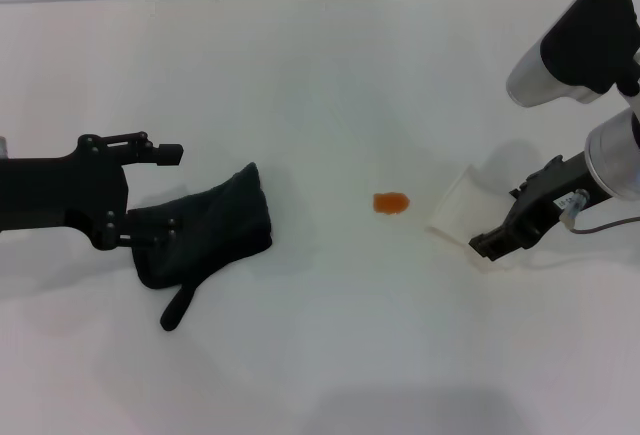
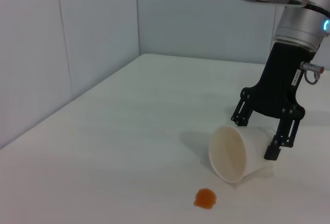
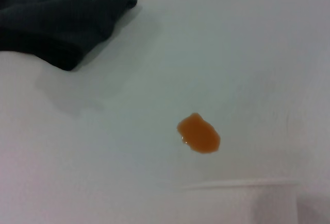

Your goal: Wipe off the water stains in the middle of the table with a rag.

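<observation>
Table (image 1: pixel 330 85), broad, white and smooth, fills my head view, and everything I am working with lies on it. Both arms reach in low from the sides. My left gripper (image 1: pixel 165 190) sits at the left edge of the rag (image 1: pixel 215 225): one finger (image 1: pixel 160 153) hangs clear just beyond the cloth's far edge, the other (image 1: pixel 150 227) hovers above the dark fabric, so the jaws stand spread over that end of the cloth without pinching it. The rag is a dark, nearly black bunched heap with a narrow tail (image 1: pixel 178 307) trailing toward me, well left of centre. My right gripper (image 1: pixel 510 220) is at the right side, its two black fingers either side of a white cup (image 1: pixel 462 207) that lies tipped over, mouth pointing toward the table's middle; from the left wrist view the jaws straddle the cup's base end, and I cannot tell whether they press on it or merely flank it. The stain (image 1: pixel 391 202), one small orange oblong blot, lies near the table's middle, between rag and cup, just beside the cup's mouth and well apart from the rag. In the right wrist view it shows wet and glossy, with the cup's rim close by.
</observation>
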Controlling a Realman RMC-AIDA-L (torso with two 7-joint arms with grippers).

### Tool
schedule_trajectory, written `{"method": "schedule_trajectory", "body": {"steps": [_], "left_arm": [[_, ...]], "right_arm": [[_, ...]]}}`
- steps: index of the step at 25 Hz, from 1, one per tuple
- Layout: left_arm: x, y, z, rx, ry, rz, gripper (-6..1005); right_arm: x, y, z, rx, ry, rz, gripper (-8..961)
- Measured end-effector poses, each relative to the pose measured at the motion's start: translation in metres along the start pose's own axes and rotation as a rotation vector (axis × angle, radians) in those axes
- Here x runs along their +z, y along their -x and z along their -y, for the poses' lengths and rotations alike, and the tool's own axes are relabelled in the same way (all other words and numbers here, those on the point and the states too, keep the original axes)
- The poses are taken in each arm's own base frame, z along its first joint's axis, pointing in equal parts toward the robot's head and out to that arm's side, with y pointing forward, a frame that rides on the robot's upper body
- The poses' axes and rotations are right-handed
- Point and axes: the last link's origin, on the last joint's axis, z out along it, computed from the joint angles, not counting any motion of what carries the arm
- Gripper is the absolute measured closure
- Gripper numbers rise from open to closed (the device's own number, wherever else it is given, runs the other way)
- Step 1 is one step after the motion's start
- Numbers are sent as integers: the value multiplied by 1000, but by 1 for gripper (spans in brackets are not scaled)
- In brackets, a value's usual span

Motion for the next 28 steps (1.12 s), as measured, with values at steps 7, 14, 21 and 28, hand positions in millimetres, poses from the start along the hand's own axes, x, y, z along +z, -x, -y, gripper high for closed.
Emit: {"method": "schedule_trajectory", "body": {"steps": [7,14,21,28], "left_arm": [[0,0,0,0,-2,1,180],[0,0,0,0,-3,1,182],[0,0,0,0,-3,2,183],[-2,4,-1,0,-6,8,185]], "right_arm": [[0,0,0,1,2,2,201],[-3,4,-1,-9,-1,15,261],[-17,17,-2,-32,-20,87,264],[-27,29,3,-36,-34,191,263]]}}
